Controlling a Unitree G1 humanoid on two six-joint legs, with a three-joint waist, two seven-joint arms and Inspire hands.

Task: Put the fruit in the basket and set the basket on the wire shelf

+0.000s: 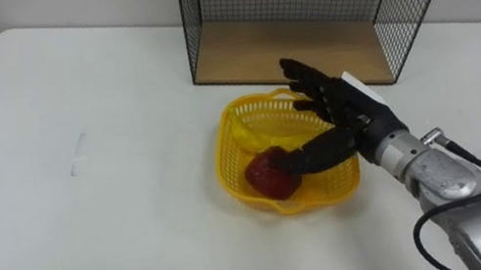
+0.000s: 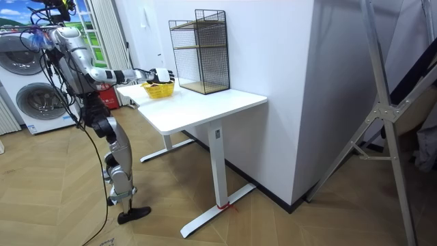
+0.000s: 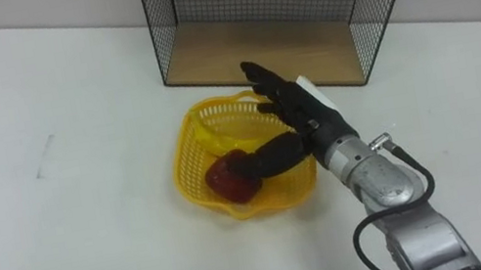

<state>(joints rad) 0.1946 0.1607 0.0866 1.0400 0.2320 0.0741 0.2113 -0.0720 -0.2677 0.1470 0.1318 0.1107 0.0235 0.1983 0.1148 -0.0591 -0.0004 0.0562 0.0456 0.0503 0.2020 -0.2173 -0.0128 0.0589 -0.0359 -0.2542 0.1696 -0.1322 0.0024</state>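
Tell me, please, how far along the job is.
Done: a red fruit and a yellow one lie in the basket. In hand: the right hand is open over it, thumb at the red fruit. Left: the basket sits on the table, not in the wire shelf.

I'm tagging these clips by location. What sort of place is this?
Probably a home-style laundry or utility room: washing machines stand by the robot, and a white table carrying a wire shelf sits against the wall.
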